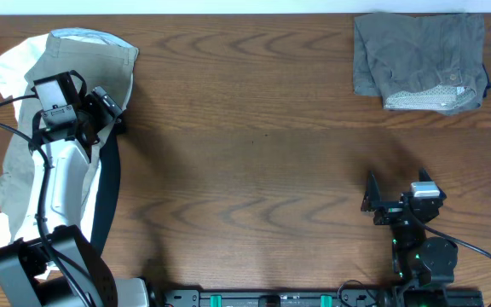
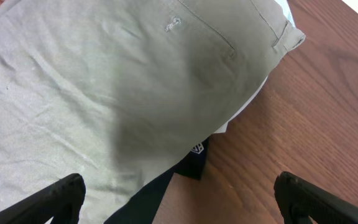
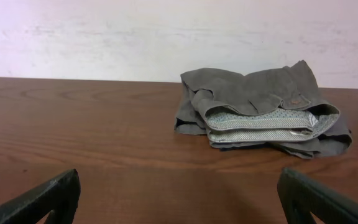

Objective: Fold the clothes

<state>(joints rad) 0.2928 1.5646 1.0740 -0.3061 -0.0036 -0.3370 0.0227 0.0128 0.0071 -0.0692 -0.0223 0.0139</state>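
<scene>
The dark grey shorts (image 1: 418,64) sit folded at the far right, seemingly done, while the khaki shorts (image 1: 109,53) lie loosely heaped, unfolded, under the left gripper (image 1: 109,111); it and the right gripper (image 1: 397,191) gape empty.

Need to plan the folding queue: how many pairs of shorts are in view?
2. Khaki shorts top the pile on the left; grey shorts lie folded at the far right. The pile may hide more.
</scene>
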